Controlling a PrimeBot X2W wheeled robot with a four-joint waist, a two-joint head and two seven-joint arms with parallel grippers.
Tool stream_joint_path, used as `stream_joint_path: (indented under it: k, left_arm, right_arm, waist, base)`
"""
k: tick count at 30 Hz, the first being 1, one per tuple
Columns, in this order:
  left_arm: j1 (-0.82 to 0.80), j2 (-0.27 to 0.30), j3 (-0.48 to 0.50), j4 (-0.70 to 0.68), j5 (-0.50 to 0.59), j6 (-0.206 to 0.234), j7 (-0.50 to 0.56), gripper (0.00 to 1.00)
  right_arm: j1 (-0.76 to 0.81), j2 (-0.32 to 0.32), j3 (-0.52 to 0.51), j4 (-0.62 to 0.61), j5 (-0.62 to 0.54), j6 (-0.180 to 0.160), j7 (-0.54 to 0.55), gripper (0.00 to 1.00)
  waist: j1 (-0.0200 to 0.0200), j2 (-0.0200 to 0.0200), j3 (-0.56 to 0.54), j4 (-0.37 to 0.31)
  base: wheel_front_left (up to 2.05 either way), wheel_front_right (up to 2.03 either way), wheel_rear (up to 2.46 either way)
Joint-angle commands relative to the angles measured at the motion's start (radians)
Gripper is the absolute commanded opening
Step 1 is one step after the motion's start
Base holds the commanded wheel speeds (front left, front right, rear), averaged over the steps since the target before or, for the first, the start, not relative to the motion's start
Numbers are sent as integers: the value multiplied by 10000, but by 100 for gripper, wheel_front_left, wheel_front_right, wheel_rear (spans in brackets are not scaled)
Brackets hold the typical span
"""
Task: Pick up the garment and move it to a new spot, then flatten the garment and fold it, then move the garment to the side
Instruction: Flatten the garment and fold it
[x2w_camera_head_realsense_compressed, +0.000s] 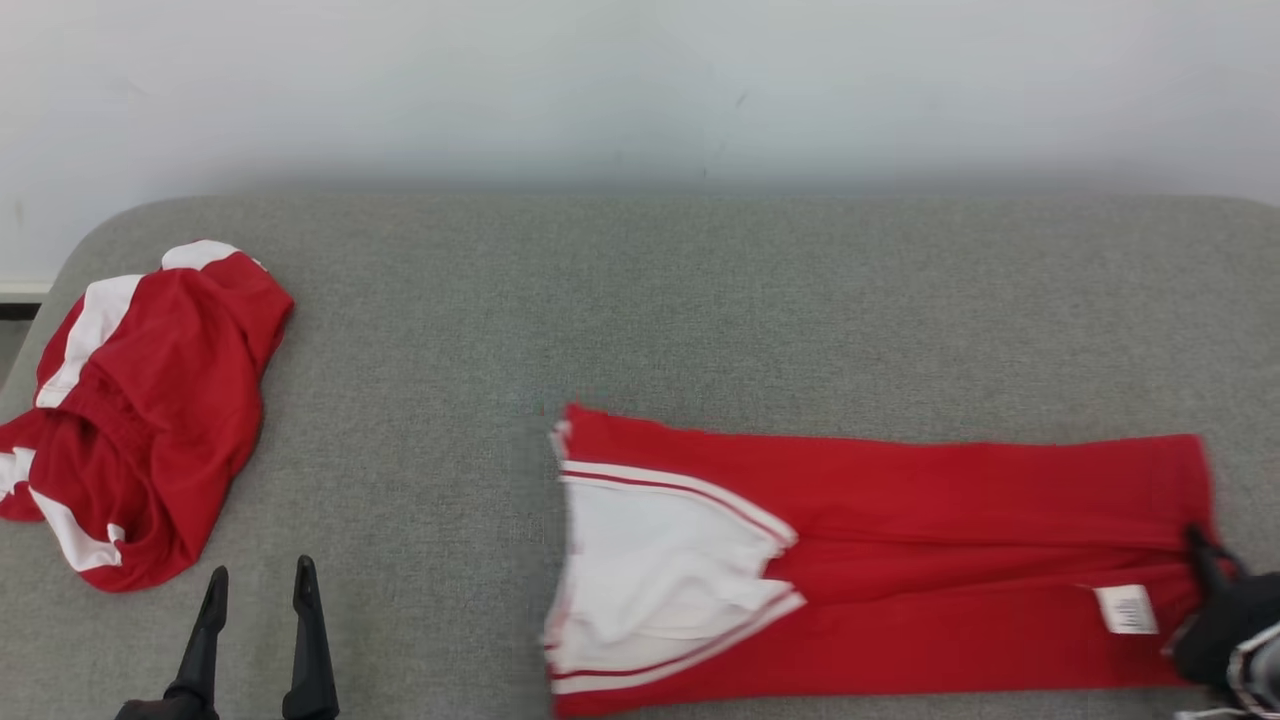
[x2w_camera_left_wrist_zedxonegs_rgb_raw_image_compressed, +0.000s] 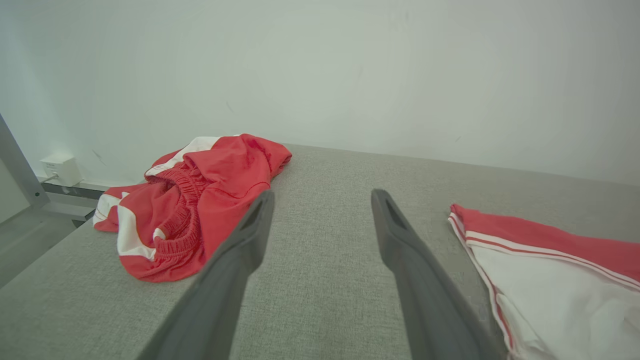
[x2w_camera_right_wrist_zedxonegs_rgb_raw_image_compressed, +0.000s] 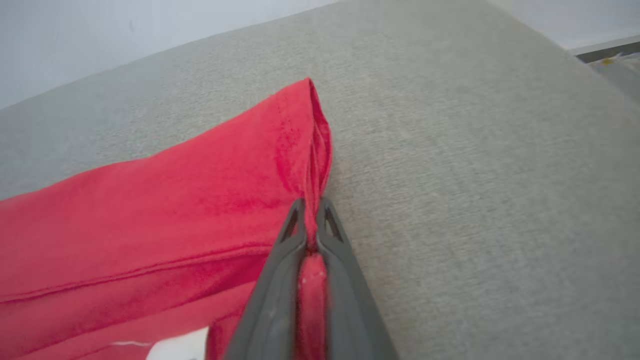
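1. Lowest at the left of the head view, the left gripper (x2w_camera_head_realsense_compressed: 260, 572) hovers over the grey upholstered surface (x2w_camera_head_realsense_compressed: 700, 300), its jaws spread wide with nothing between them.
2. Just beyond it, near the surface's left edge, a crumpled pair of red shorts (x2w_camera_head_realsense_compressed: 150, 420) with white stripes lies in a heap. The left wrist view shows its elastic waistband, and neither gripper touches it.
3. Right of centre lies the red garment (x2w_camera_head_realsense_compressed: 900, 560), spread flat as a long band running left to right. It has a white V-shaped panel (x2w_camera_head_realsense_compressed: 650, 570) at its left end and a care label (x2w_camera_head_realsense_compressed: 1127, 608) near its right end.
4. At the far right, the right gripper (x2w_camera_head_realsense_compressed: 1200, 545) is clenched on the garment's right-end edge. The right wrist view shows a ridge of red cloth pinched between the closed fingers.
5. Relocating and flattening look done, and a lengthwise fold seems to be in place. This grasp suggests a crosswise fold is about to start. That fold and carrying the garment to the side remain.
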Motion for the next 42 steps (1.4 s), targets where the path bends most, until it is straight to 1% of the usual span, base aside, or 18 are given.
stream_joint_path:
  k: [1, 4, 8, 12, 15, 21, 22, 23, 26, 29, 35, 39, 42]
  left_arm:
    - [120, -38, 6, -4, 92, -48, -32, 100]
    - [162, -50, 23, -6, 84, -73, -32, 100]
    - [250, -53, 30, 16, 74, -61, -32, 100]
    - [344, -55, 77, 24, -66, -20, -31, 100]
    - [337, -55, 24, 46, -137, -6, -32, 100]
    - [226, -56, -84, 88, -232, 80, -31, 100]
    - [182, -54, -144, 108, -253, 90, -31, 100]
    - [162, -55, -178, 123, -260, 73, -31, 100]
    - [120, -55, -240, 176, -281, 49, -31, 100]
    - [86, -55, -273, 250, -291, 36, -31, 100]
    - [-80, -54, -518, 379, -315, 76, -33, 100]
    - [-264, -57, -628, 537, -391, 46, -33, 100]
    - [-365, -53, -699, 655, -412, 43, -33, 100]
  right_arm:
    - [-23, -468, -192, 224, 72, -28, -137, 0]
    - [-77, -902, -378, 521, 39, -28, -270, 0]
    - [-129, -1097, -372, 452, 56, -28, -328, 0]
    - [-151, -900, 37, -191, -333, -29, -353, 0]
    - [-110, -690, 249, -943, -513, -29, -326, 0]
    - [295, -113, 681, -2924, -982, -29, 98, 0]
    - [455, 151, 779, -3581, -1120, -29, 297, 0]
    - [542, 287, 821, -3896, -1215, -29, 404, 0]
    - [716, 730, 886, -4737, -1456, -29, 743, 0]
    - [853, 1331, 921, -5376, -1747, -29, 1056, 0]
    - [963, 2430, 1044, -5861, -2229, -29, 1553, 0]
    - [932, 2968, 1097, -5682, -2450, -29, 1707, 0]
    - [747, 3396, 1063, -5378, -2569, -29, 1585, 0]
  waist:
    - [-1, -1, -110, -98]
    - [-1, -1, -183, -176]
    - [-1, -1, -275, -302]
    - [-1, -1, -382, -561]
    - [-1, -1, -431, -723]
    - [-1, -1, -501, -846]
    - [-1, -1, -510, -822]
    - [-1, -1, -513, -792]
    - [-1, -1, -515, -655]
    - [-1, -1, -513, -469]
    - [-1, -1, -464, 68]
    - [-1, -1, -409, 425]
    - [-1, -1, -386, 630]
  base:
    - [0, 0, 0]
    - [0, 0, 0]
    - [0, 0, 0]
    - [0, 0, 0]
    - [0, 0, 0]
    - [0, 0, 0]
    - [0, 0, 0]
    - [0, 0, 0]
    - [0, 0, 0]
    - [0, 0, 0]
    - [0, 0, 0]
    - [0, 0, 0]
    - [0, 0, 0]
